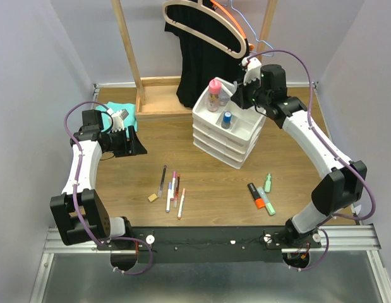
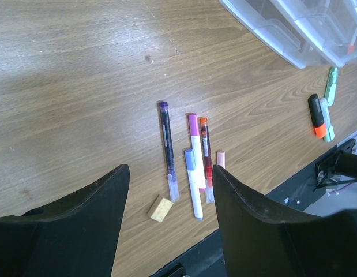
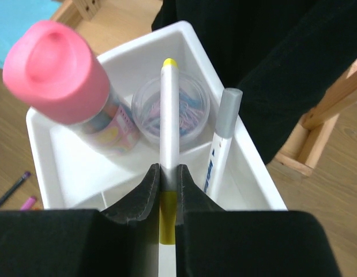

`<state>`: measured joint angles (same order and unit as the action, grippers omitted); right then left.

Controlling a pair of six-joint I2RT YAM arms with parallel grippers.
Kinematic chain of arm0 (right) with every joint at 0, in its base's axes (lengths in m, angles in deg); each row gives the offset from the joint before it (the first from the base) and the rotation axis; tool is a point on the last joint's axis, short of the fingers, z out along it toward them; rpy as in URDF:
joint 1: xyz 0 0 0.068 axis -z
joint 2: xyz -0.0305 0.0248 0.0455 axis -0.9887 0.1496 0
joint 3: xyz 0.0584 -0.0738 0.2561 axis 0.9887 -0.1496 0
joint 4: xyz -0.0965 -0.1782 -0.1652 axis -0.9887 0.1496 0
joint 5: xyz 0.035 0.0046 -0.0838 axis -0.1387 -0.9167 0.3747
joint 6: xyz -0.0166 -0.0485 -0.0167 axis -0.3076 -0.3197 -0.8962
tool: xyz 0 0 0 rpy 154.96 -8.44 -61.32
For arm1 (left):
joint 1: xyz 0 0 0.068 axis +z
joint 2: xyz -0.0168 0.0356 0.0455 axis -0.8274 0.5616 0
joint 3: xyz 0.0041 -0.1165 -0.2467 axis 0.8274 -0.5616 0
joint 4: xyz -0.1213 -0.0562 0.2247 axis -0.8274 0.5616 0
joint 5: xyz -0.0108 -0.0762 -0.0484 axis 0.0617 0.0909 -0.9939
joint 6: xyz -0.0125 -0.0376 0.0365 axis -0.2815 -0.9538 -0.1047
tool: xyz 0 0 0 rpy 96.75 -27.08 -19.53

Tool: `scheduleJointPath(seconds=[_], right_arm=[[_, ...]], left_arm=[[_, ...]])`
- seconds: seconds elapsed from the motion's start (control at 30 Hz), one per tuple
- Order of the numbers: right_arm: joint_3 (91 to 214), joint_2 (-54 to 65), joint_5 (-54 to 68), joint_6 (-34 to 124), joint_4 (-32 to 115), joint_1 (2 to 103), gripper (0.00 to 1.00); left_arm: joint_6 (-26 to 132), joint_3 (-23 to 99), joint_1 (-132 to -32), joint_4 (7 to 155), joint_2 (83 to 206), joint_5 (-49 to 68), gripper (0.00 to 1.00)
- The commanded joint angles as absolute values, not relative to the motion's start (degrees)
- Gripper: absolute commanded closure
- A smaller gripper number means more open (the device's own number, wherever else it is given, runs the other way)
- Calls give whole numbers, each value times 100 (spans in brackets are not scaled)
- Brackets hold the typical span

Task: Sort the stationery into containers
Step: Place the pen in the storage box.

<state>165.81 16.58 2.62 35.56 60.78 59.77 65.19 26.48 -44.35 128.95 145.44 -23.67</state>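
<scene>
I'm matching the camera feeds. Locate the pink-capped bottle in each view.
Top external: pink-capped bottle stands in the top tray of the white organiser, centre back.
Left wrist: not in it.
Right wrist: bottle upper left, in the same tray.
Shared landmark: the white organiser, in all three views.

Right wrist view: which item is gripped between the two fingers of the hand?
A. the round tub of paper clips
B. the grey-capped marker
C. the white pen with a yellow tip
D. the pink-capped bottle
C: the right hand is clamped on the white pen with a yellow tip, while the grey-capped marker lies beside it, outside the grip, in the white tray.
</scene>
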Motion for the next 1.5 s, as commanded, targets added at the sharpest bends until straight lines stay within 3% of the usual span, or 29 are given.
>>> scheduleJointPath(seconds=[0.0,0.23,0.47,0.67,1.47], right_arm=[[17191,1232,211,3067,6929,6021,97],[17578,837,368,1540,7949,6013,98],[17526,581,1071,-2262,8794,6021,99],[17543,634,1204,-4374,8961,6021,99],[18256,1627,1458,-7365,9796,6021,99]], left_arm=[[6486,2878,-4458,12786,14603,-2658,32],[6319,2993,-4590,12610,14630,-2720,32],[6126,2896,-4625,12338,14577,-2860,32],[6028,2773,-4634,12136,14524,-2931,32],[5835,2176,-4634,11591,14129,-3001,32]])
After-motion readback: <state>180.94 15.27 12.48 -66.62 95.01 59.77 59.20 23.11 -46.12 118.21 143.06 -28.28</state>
